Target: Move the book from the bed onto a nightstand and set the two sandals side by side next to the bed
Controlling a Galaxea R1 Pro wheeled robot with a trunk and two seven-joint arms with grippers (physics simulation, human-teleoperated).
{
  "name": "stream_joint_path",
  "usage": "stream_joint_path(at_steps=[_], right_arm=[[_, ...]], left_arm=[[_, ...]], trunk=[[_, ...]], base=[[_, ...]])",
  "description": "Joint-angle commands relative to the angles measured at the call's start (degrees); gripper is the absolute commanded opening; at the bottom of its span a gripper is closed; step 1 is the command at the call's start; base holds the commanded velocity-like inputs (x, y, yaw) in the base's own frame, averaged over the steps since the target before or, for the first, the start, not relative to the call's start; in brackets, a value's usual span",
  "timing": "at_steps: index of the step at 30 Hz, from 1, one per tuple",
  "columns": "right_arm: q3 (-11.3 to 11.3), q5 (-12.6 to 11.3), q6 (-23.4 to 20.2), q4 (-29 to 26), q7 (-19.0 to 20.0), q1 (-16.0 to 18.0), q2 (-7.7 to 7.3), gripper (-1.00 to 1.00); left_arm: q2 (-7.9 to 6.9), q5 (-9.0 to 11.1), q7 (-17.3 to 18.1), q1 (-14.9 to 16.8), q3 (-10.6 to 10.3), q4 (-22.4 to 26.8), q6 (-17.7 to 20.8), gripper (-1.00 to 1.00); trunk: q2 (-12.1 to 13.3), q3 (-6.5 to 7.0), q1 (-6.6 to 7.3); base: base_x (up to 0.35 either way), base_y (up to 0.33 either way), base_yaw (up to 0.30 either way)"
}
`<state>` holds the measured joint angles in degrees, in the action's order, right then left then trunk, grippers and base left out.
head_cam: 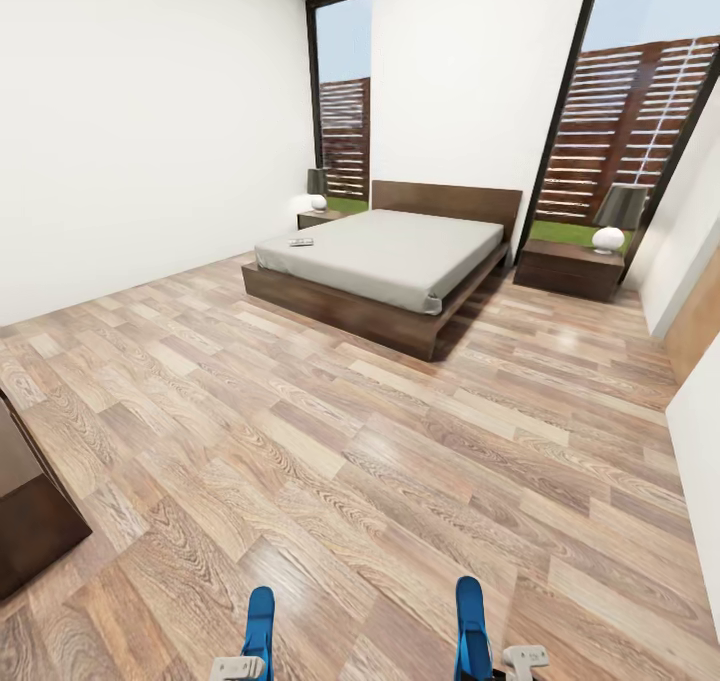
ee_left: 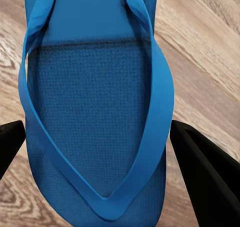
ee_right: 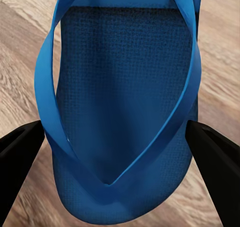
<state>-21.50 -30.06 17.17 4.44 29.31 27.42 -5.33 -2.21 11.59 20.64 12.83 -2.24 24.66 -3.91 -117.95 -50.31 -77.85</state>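
Sandals gripped, bed (head_cam: 385,251) seen ahead
One sandal (ee_left: 95,112) is held by each end effector (head_cam: 238,667); book (head_cam: 301,242) lies on bed

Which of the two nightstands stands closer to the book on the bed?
The far nightstand by the left window; the book lies near the bed's foot-end corner on that side.

Bedroom: bed (head_cam: 385,251), nightstand (head_cam: 568,266).
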Motion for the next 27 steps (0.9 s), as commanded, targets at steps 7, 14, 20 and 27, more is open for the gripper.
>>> stream_joint_path(at_steps=[7,14,20,27], right_arm=[[-0.48,-0.6,0.32,0.27,0.4,0.09,0.03,-1.0],[-0.48,-0.47,0.32,0.25,0.4,0.09,0.03,-1.0],[-0.48,-0.45,0.31,0.25,0.4,0.09,0.05,-1.0],[-0.48,-0.44,0.32,0.25,0.4,0.09,0.01,-1.0]], left_arm=[[-0.06,0.52,0.16,0.06,-0.22,-0.03,-0.14,-1.0],[-0.06,0.54,0.18,0.05,-0.22,0.03,-0.14,-1.0],[-0.05,0.51,0.19,0.08,-0.22,0.03,-0.14,-1.0],[-0.06,0.54,0.19,0.07,-0.22,0.03,-0.14,-1.0]], trunk=[[-0.02,-0.24,0.01],[-0.02,-0.42,0.01],[-0.02,-0.58,0.01],[-0.02,-0.76,0.01]], base=[[0.0,0.0,-0.209],[0.0,0.0,-0.267],[0.0,0.0,-0.272],[0.0,0.0,-0.272]])
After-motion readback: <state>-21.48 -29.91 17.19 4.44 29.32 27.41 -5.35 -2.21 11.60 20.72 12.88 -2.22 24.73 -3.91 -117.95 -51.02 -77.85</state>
